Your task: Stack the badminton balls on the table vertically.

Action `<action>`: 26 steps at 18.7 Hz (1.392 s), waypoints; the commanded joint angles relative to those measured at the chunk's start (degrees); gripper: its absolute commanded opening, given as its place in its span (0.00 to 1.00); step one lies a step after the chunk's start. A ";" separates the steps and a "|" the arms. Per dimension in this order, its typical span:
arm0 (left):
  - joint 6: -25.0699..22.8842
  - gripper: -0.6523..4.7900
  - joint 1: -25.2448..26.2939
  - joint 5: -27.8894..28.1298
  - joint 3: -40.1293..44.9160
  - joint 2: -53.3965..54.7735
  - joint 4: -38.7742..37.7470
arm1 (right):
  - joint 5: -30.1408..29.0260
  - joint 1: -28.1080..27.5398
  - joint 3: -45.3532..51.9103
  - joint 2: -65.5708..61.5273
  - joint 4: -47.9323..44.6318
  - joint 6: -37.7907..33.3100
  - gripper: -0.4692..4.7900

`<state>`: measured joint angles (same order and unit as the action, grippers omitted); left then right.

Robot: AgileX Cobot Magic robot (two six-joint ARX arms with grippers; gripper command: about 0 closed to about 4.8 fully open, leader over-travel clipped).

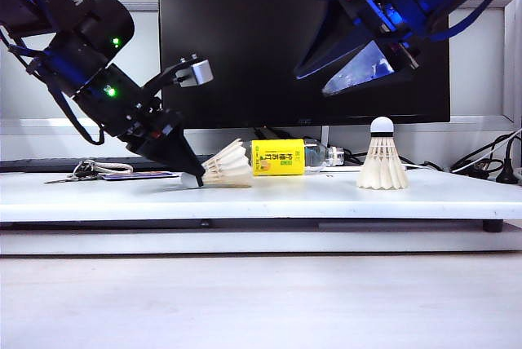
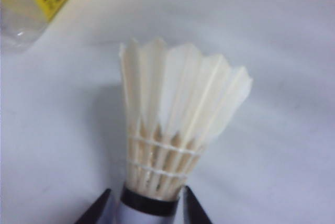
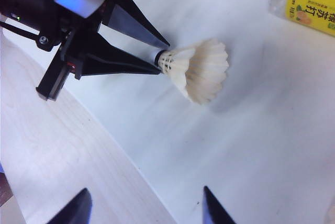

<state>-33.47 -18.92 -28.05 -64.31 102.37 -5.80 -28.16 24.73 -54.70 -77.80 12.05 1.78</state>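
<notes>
One badminton ball (image 1: 228, 165) lies on its side on the white table (image 1: 261, 202), feather cone toward the middle. My left gripper (image 1: 194, 179) reaches down to it, shut on its cork tip by the black band. The left wrist view shows that badminton ball (image 2: 178, 103) with a finger on each side of the cork, left gripper (image 2: 146, 205). The right wrist view shows the same grip on that ball (image 3: 201, 72) by the left gripper (image 3: 159, 56). A second badminton ball (image 1: 382, 161) stands upright, cork up, to the right. My right gripper (image 1: 311, 84) hangs open and empty high above the table, right gripper (image 3: 146, 203).
A clear bottle with a yellow label (image 1: 281, 157) lies just behind the lying ball. Keys with a tag (image 1: 90, 171) rest at the back left. A black monitor (image 1: 302, 39) stands behind, and cables (image 1: 489, 165) run at the far right.
</notes>
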 commanded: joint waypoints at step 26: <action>-6.36 0.38 0.02 -2.93 -0.09 -0.96 -7.87 | 0.00 0.00 -0.28 -0.26 1.46 0.20 0.60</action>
<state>-40.38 -18.90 -30.59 -64.34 101.67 -14.00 -28.08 24.73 -54.70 -78.26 14.02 1.78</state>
